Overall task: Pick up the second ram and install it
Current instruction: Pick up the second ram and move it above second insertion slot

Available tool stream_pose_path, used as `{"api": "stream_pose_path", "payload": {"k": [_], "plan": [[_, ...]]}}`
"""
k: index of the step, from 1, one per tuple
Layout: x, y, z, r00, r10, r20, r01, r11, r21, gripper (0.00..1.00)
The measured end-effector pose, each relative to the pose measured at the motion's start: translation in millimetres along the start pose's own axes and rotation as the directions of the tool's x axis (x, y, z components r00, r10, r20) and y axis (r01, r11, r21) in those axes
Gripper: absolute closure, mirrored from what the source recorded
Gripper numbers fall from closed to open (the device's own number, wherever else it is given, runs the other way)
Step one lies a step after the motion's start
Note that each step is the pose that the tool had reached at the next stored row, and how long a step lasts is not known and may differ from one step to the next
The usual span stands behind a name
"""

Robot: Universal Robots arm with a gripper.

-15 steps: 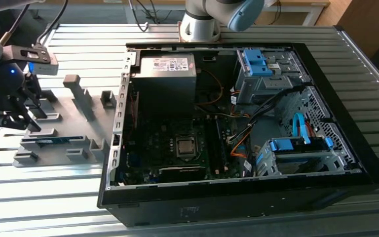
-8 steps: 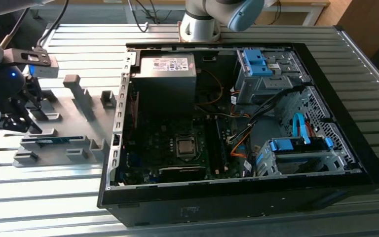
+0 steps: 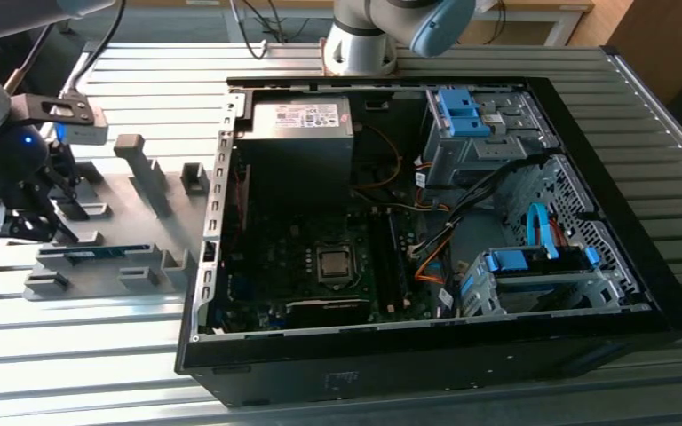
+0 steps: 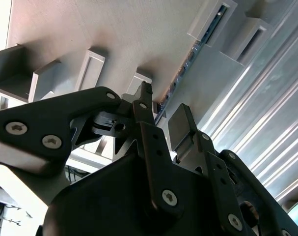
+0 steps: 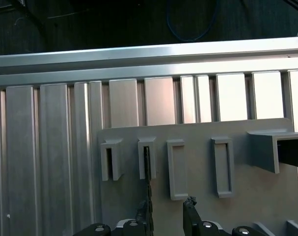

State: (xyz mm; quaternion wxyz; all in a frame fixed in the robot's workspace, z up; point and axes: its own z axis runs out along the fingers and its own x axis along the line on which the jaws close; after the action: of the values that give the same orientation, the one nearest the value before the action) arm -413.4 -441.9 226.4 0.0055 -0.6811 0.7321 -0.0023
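1. The slatted metal table carries everything and runs under both the case and the tray.
2. The open black computer case lies on its side at the exterior view's right, with its motherboard facing up.
3. The robot arm is mounted behind the case. Its dark wrist reaches over the exterior view's left edge.
4. The grey slotted tray lies flat on the table just beside the case, on the exterior view's left. Upright slotted posts rise from it, as both wrist views show.
5. The gripper hangs over the tray's end farthest from the case. In both wrist views its two fingers stand apart with a clear gap and hold nothing.
6. The second ram stands on its long edge in the tray's slotted posts, along the tray's lower edge in the exterior view. In both wrist views it shows edge-on, running up close beside one finger. I cannot tell whether they touch.
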Motion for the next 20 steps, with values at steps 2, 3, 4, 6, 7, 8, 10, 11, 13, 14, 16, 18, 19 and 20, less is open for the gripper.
{"api": "stream_pose_path", "payload": {"k": [2, 3, 4, 6, 7, 8, 10, 11, 13, 14, 16, 18, 19, 20], "plan": [[0.2, 0.0, 1.4, 1.0, 0.0, 0.0001, 0.0, 1.0, 0.0004, 0.59], [0.3, 0.0, 1.9, 1.0, 0.0, -0.0001, 0.0, 1.0, 0.0003, 0.59], [0.6, 0.0, 2.5, 1.0, -0.001, 0.0, 0.001, 1.0, 0.0003, 0.59], [1.1, -0.1, 3.8, 1.0, -0.001, 0.0001, 0.001, 1.0, 0.0003, 0.59], [1.3, -0.1, 4.4, 1.0, -0.001, 0.0001, 0.001, 1.0, 0.0003, 0.59], [1.6, -0.1, 5.1, 1.0, -0.001, -0.0001, 0.001, 1.0, 0.0007, 0.59], [2.0, -0.1, 6.8, 1.0, -0.001, -0.0002, 0.001, 1.0, 0.0015, 0.59], [2.2, -0.1, 7.7, 1.0, -0.002, -0.0003, 0.002, 1.0, 0.0017, 0.59], [2.6, -0.1, 9.4, 1.0, -0.002, -0.0003, 0.002, 1.0, 0.002, 0.59], [2.7, -0.1, 10.2, 1.0, -0.002, -0.0003, 0.002, 1.0, 0.0022, 0.59], [3.0, -0.1, 11.8, 1.0, -0.002, -0.0004, 0.002, 1.0, 0.0023, 0.59], [3.2, -0.1, 13.2, 1.0, -0.002, -0.0005, 0.002, 1.0, 0.0041, 0.59], [3.2, -0.1, 13.8, 1.0, -0.002, -0.0005, 0.002, 1.0, 0.0049, 0.59], [3.2, -0.1, 14.4, 1.0, -0.002, -0.0004, 0.002, 1.0, 0.0057, 0.59]]}}
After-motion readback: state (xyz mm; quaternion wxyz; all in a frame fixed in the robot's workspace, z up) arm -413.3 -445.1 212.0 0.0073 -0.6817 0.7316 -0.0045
